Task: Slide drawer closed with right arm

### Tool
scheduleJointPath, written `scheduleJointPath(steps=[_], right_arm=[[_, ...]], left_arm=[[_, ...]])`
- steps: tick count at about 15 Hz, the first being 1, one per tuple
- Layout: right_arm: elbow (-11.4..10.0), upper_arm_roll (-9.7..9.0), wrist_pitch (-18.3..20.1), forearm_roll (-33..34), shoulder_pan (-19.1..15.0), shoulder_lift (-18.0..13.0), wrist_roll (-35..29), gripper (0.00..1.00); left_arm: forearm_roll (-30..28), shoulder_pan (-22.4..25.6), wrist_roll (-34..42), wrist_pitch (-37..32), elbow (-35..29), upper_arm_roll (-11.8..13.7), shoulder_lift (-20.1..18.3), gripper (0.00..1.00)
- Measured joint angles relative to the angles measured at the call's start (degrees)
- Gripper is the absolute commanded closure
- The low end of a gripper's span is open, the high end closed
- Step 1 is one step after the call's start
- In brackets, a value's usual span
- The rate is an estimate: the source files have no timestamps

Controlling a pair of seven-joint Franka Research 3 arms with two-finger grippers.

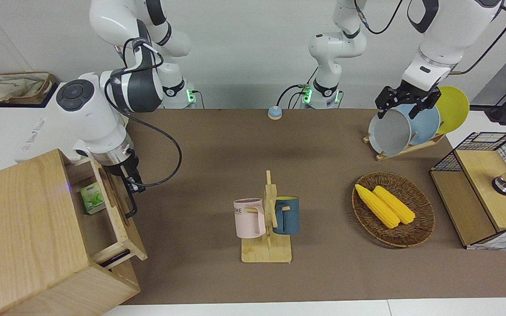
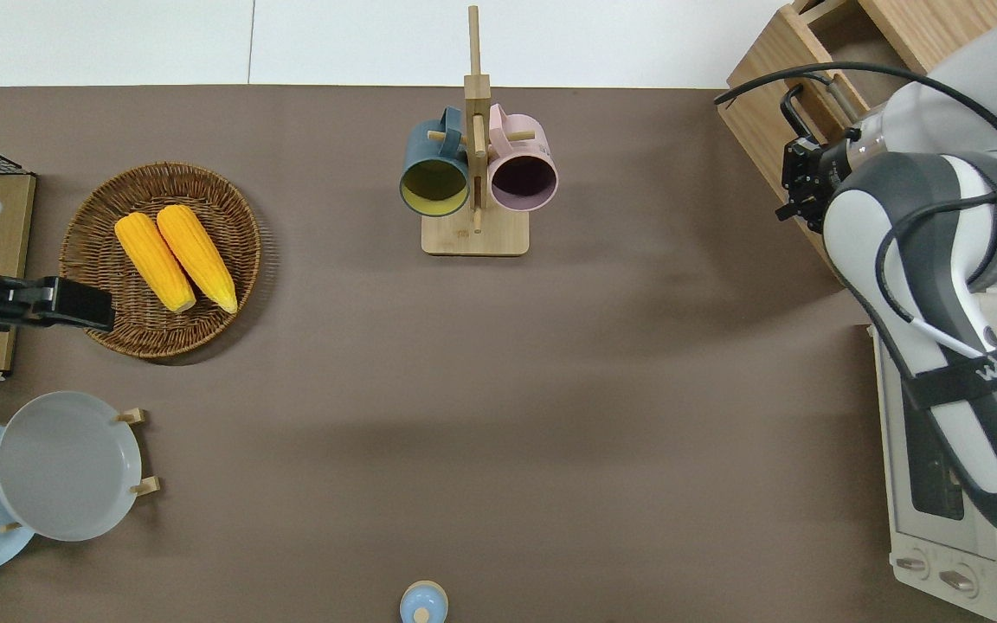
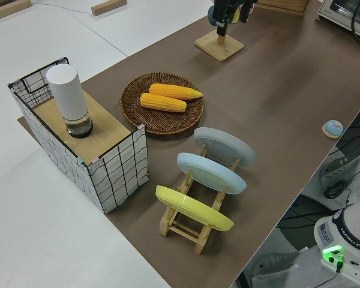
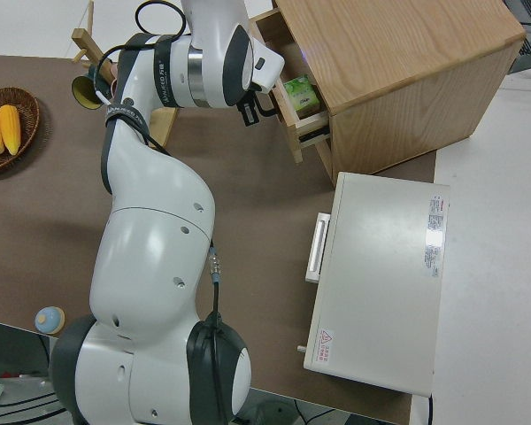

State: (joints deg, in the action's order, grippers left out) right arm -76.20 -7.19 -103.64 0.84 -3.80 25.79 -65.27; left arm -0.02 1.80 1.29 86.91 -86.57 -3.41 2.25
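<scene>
The drawer [image 1: 119, 219] stands pulled out of the large wooden box [image 1: 20, 228] at the right arm's end of the table. A small green carton [image 1: 92, 198] lies inside it. A black bar handle [image 1: 131, 206] runs along its front panel [image 2: 762, 130]. My right gripper [image 1: 133, 182] is down at the front panel, at the end of the handle nearer to the robots, also seen in the overhead view [image 2: 800, 177] and the right side view [image 4: 250, 111]. Whether it touches or grips the handle cannot be told. The left arm is parked.
A white toaster oven [image 4: 380, 274] sits beside the wooden box, nearer to the robots. A mug rack [image 1: 268, 219] holds a pink and a blue mug mid-table. A basket with corn [image 1: 393, 208], a plate rack [image 1: 404, 127] and a mesh box [image 1: 486, 193] fill the left arm's end.
</scene>
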Motion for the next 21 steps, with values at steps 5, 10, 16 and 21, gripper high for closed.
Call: scheduleJointPath(steps=[5, 10, 16, 21], right_arm=[[1.89, -0.12, -0.06, 0.00, -2.84, 1.66, 2.99, 1.000], [3.16, -0.13, -0.07, 0.00, -4.34, 2.37, 5.43, 1.000], [3.72, -0.45, -0.98, 0.39, -5.28, 2.46, 6.61, 1.000], [3.73, -1.03, -1.14, 0.38, -5.99, 2.50, 8.67, 1.000]], left_arm=[[0.00, 0.00, 0.00, 0.00, 0.00, 0.00, 0.00, 0.01], [0.00, 0.00, 0.00, 0.00, 0.00, 0.00, 0.00, 0.01], [0.00, 0.00, 0.00, 0.00, 0.00, 0.00, 0.00, 0.01], [0.00, 0.00, 0.00, 0.00, 0.00, 0.00, 0.00, 0.01]])
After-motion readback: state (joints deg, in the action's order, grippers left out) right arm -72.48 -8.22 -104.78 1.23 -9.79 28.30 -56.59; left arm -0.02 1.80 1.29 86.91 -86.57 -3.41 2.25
